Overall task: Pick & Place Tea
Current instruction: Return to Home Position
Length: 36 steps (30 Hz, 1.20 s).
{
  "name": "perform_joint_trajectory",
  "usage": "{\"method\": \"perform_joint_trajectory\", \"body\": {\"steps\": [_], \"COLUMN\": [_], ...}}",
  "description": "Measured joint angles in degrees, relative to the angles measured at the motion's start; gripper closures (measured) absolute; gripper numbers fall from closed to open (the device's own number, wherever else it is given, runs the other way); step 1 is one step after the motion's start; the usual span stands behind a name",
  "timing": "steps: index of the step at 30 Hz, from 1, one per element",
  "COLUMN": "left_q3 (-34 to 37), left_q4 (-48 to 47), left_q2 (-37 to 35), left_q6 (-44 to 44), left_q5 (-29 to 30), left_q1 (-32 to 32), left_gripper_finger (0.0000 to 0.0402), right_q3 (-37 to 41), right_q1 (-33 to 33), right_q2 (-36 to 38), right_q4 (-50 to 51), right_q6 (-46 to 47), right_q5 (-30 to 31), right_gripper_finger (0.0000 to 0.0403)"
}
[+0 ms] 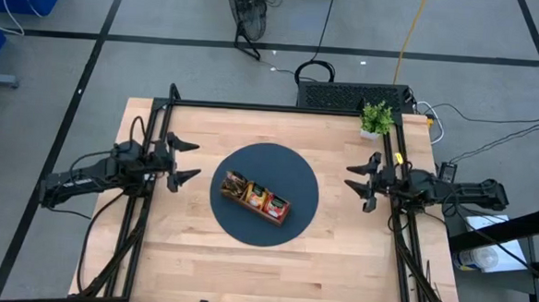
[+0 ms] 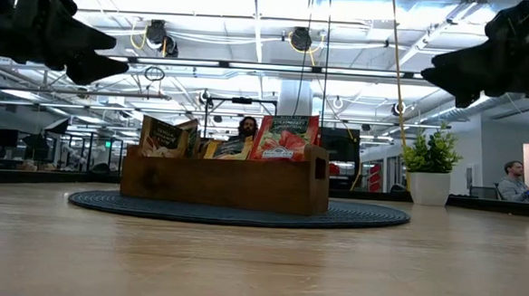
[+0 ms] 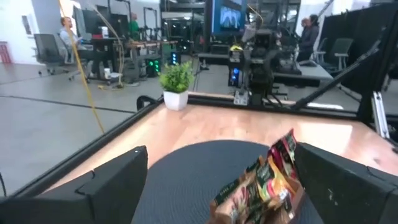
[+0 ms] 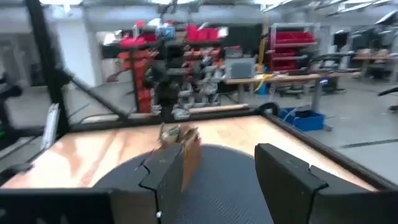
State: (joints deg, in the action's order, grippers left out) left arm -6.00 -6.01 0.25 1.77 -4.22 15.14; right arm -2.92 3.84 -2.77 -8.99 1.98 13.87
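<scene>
Standing on edge in the wooden tray [image 2: 222, 184] at the table's middle, the tea sachets [image 1: 253, 195] are shown sorted by kind: dark brown at the left end, orange between, red at the right. Each sachet is judged to be very light, thin and easily bent, with a slick printed skin. A firm pinch on a flat face near the upper edge, where it rises clear of the tray's wall, is thought the safest hold, since a grip at a corner could let it slide or crumple. The packed neighbours and the tray's walls are what would stand in the way of any finger reaching in.

The tray is set askew on a dark round mat [image 1: 296, 171], itself laid on the pale wooden table [image 1: 199, 267]. The left gripper [image 1: 195, 161] is held above the left side, fingers spread and nothing between them. The right gripper [image 1: 349, 176] is held likewise at the right, and both are well apart from the tray. A small potted plant [image 1: 377, 118] is placed at the far right corner, out of every path. A person [image 2: 514, 182] is seated in the room beyond.
</scene>
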Motion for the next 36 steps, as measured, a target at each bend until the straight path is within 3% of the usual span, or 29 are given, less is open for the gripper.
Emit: {"method": "perform_joint_trajectory", "body": {"steps": [3, 36], "left_q3": [0.0, 0.0], "left_q4": [-0.1, 0.1], "left_q2": [0.1, 0.2], "left_q6": [0.4, -0.5], "left_q5": [0.8, 0.9], "left_q1": [0.0, 0.0], "left_gripper_finger": [0.0005, 0.0005], "right_q3": [0.0, 0.3], "right_q1": [0.0, 0.0], "right_q2": [0.4, 0.3], "right_q4": [0.4, 0.3], "right_q6": [-0.9, -1.6], "right_q5": [-2.1, -2.0], "right_gripper_finger": [0.0222, 0.0222]}}
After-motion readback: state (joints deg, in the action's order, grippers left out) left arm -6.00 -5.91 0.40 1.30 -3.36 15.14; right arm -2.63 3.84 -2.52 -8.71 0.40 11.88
